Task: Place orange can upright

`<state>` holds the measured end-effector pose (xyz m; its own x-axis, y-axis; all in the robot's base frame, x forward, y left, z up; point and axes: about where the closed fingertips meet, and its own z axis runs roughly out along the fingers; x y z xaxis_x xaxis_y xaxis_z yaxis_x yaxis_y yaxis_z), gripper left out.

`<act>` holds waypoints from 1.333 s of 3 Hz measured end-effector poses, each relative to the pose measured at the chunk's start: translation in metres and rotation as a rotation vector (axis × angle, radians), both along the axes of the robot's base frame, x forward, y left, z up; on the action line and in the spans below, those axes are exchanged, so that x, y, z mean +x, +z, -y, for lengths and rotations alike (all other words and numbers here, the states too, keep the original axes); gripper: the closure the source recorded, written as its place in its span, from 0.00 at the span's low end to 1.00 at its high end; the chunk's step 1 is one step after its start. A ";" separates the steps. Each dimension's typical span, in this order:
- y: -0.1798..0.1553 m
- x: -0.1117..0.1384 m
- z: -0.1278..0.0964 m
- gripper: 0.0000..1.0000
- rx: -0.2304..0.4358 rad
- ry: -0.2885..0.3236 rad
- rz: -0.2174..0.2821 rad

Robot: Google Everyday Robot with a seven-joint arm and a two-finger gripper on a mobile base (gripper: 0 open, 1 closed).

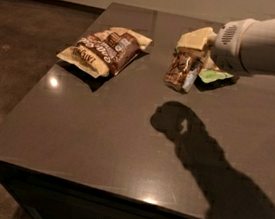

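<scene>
Orange can (182, 73) is held, slightly tilted, between the closed fingers of the gripper (188, 58), above the table (98, 136) at its far right, beside the green snack bag (215, 75). Lifting is judged done; it is not yet set down upright.

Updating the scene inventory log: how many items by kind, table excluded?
Snack bags: 2 (brown snack bag, green snack bag)
Cans: 1 (orange can, held by the gripper over the far right part of the table)
Total: 3
</scene>
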<state>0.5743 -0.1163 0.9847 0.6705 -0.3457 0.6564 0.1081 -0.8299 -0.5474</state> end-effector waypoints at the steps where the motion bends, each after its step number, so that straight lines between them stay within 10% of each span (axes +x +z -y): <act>1: 0.005 -0.007 0.000 1.00 -0.025 0.053 0.120; 4: 0.012 -0.027 -0.010 1.00 -0.223 0.221 0.351</act>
<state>0.5477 -0.1064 0.9968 0.4359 -0.0444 0.8989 0.4419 -0.8595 -0.2567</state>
